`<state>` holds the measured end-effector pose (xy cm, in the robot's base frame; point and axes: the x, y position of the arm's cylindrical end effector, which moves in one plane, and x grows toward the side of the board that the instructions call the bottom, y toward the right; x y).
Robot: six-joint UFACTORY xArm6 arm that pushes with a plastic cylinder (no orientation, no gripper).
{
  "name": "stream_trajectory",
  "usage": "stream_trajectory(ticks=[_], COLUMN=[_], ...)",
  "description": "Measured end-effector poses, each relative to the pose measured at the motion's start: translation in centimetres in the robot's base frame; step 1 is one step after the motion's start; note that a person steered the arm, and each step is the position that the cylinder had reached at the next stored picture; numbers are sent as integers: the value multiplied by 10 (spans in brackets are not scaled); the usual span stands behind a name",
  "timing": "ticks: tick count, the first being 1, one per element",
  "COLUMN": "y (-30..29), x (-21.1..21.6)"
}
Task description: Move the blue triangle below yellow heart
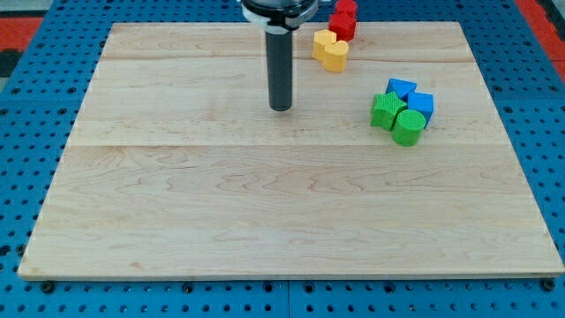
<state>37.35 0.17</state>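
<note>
The yellow heart (331,49) lies near the view's top, right of centre. A blue triangle (400,88) sits at the view's right, lower than the heart, in a tight cluster with a blue block (421,107), a green star-like block (386,111) and a green cylinder (408,127). My tip (281,108) rests on the board left of the cluster and below-left of the heart, touching no block.
A red block (342,21) sits at the board's top edge, just above-right of the yellow heart. The wooden board (177,194) lies on a blue perforated base (26,106).
</note>
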Motion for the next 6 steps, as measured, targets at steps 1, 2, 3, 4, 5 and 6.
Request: stream_trajectory(ticks=[1,2,3,4,5,6], y=[31,76,85,151,225,239], x=[-1,-3,-35,-47,-55,-19])
